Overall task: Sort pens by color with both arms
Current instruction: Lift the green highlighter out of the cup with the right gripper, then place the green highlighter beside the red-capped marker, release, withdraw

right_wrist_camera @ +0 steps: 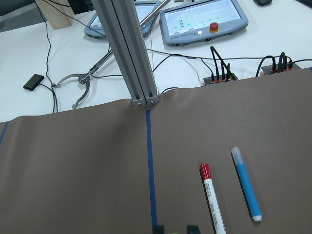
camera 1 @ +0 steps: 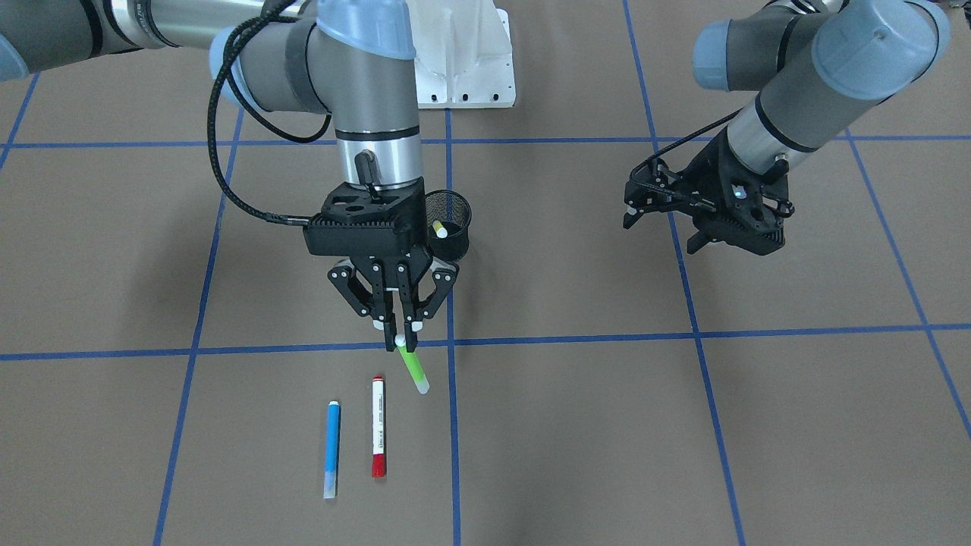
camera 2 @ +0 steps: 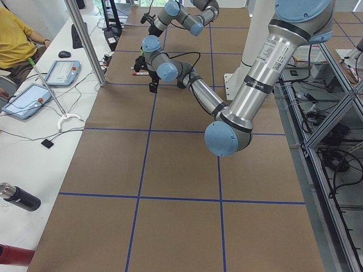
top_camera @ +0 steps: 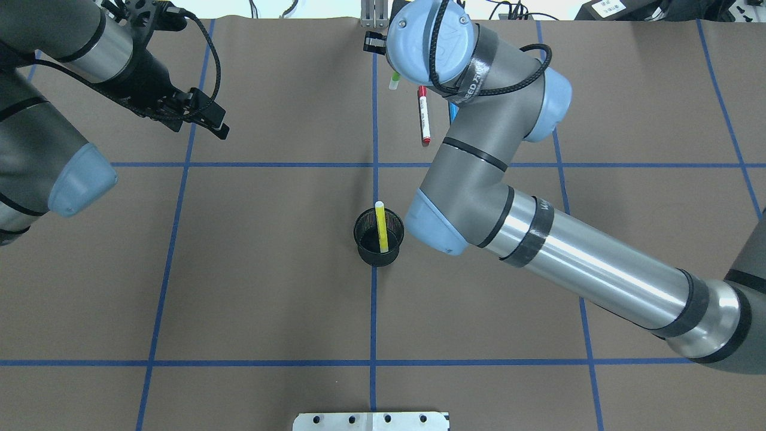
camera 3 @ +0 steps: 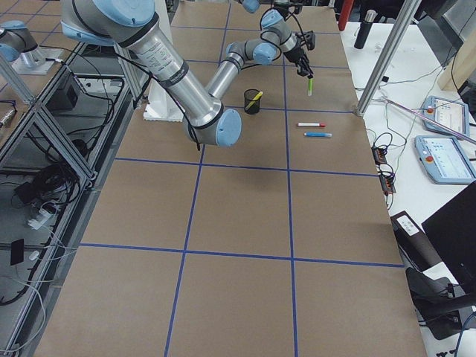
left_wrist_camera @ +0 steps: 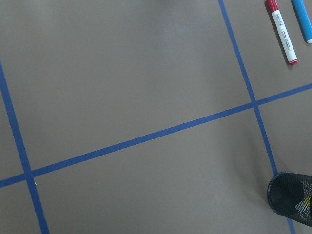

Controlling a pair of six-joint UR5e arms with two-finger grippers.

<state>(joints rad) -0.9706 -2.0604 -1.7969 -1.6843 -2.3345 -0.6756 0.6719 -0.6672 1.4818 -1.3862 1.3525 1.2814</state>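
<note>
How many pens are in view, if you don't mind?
4. The yellow highlighter stands in the black mesh cup, the right gripper holds the lime green highlighter, and the red-capped marker and blue marker lie side by side on the table. None seems hidden.

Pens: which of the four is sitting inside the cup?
The yellow highlighter, standing in the black mesh cup. The blue marker and white red-capped marker lie flat outside it; the lime green highlighter is in the right arm's fingers.

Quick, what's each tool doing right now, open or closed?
Left tool: open, holding nothing.
Right tool: closed on the lime green highlighter.
</note>
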